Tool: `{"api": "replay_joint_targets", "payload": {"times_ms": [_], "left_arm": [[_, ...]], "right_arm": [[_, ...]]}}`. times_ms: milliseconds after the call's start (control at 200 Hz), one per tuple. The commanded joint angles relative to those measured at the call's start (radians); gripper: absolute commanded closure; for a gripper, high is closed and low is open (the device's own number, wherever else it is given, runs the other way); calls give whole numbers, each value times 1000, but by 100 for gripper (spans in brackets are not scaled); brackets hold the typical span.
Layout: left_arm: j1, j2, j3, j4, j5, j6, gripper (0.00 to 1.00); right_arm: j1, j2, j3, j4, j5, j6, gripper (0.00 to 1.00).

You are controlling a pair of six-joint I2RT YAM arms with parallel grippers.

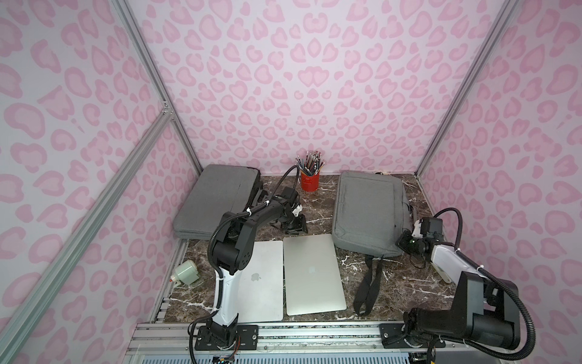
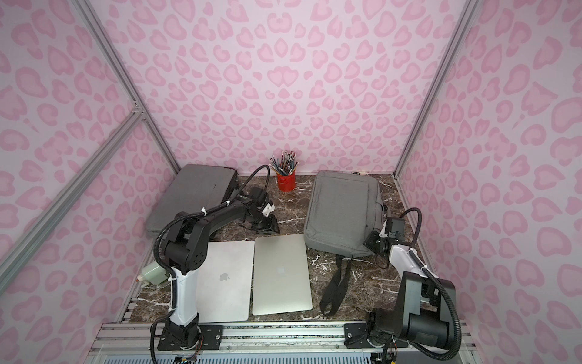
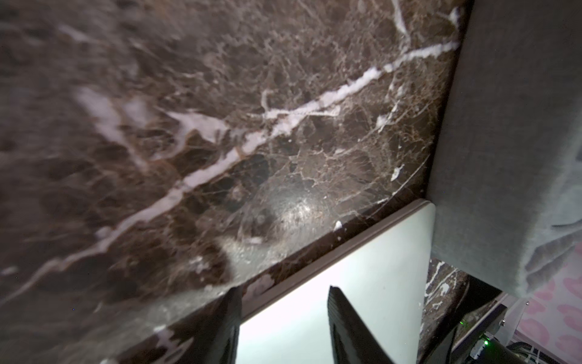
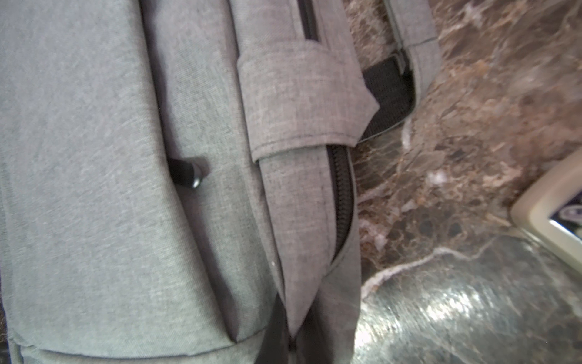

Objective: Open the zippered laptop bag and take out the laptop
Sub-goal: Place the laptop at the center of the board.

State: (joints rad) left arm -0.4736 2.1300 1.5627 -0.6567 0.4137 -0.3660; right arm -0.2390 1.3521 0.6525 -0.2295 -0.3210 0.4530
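Observation:
A grey zippered laptop bag (image 1: 368, 211) (image 2: 343, 211) lies flat at the right of the marble table. My right gripper (image 1: 402, 244) (image 4: 291, 342) is at its near right corner, shut on a fold of the bag's grey fabric beside the black zipper (image 4: 341, 195). What is inside the bag is hidden. Two silver laptops lie side by side at the front, one (image 1: 311, 274) next to the bag and another (image 1: 264, 280) partly under my left arm. My left gripper (image 1: 293, 225) (image 3: 285, 304) hovers open over the far edge of the laptop (image 3: 362, 283) next to the bag, holding nothing.
A second grey bag (image 1: 217, 201) lies at the back left. A red cup of pencils (image 1: 310, 181) stands at the back centre. The right bag's black strap (image 1: 368, 283) trails toward the front. A pale green object (image 1: 185, 272) sits at the table's left edge.

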Motion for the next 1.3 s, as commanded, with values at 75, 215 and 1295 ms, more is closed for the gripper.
{"api": "replay_joint_targets", "payload": {"times_ms": [75,215,1295], "left_arm": [[-32,46,57,-30,42,41,57],[-55,85,95,-40,75,58,60],[-143,59,137,-69,181,52,59]], "right_arm": [[-9,4,12,12,-4,-10,100],[-15,13,25,12,-4,-13,100],[-57,48,81,24,-101,-33,100]]}}
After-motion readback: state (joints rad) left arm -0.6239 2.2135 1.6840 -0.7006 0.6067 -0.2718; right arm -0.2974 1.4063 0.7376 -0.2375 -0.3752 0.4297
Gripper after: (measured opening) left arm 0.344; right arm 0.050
